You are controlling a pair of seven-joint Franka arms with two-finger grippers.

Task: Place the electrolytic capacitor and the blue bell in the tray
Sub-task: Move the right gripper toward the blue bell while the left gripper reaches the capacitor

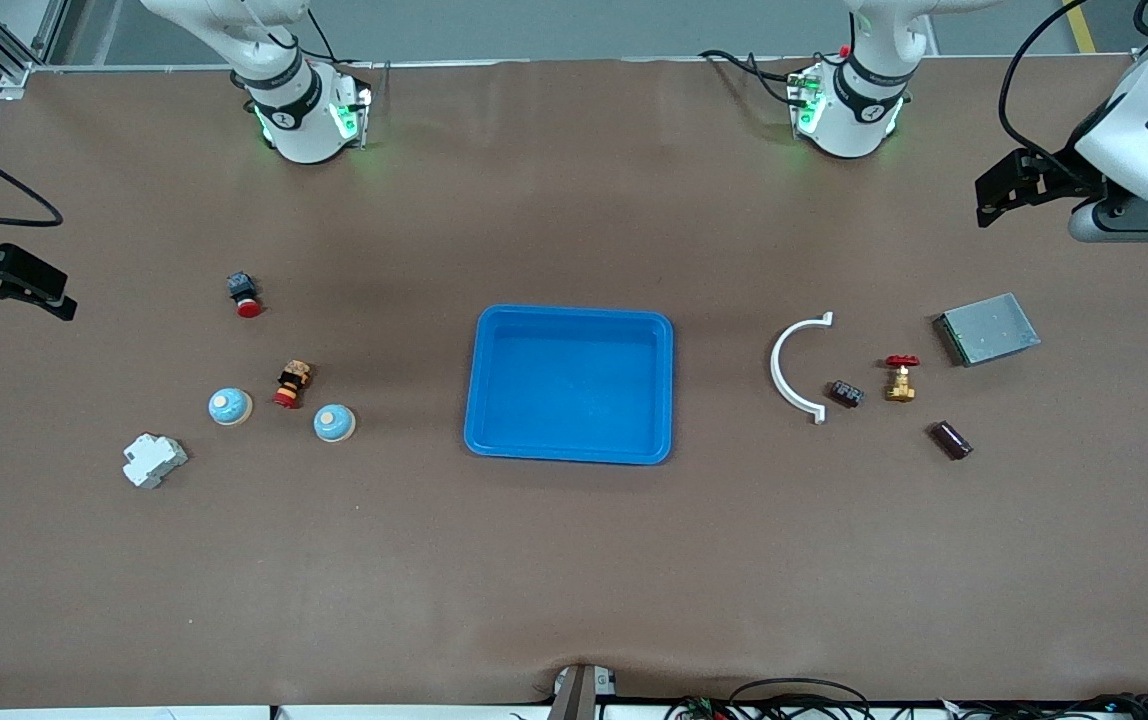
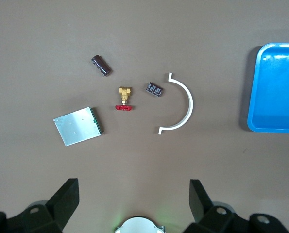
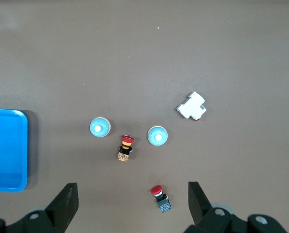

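From the front, the blue tray (image 1: 571, 384) sits mid-table, long axis running between the table's two ends. The electrolytic capacitor (image 1: 951, 440) lies on its side toward the left arm's end, slanted across the table's edges. Two blue bells (image 1: 230, 406) (image 1: 334, 423) stand toward the right arm's end. The left gripper (image 1: 1014, 190) and right gripper (image 1: 9, 285) hang over opposite table ends. In the left wrist view, spread fingers (image 2: 66, 199) frame the capacitor, lying slantwise. In the right wrist view, spread fingers (image 3: 66, 201) frame both bells.
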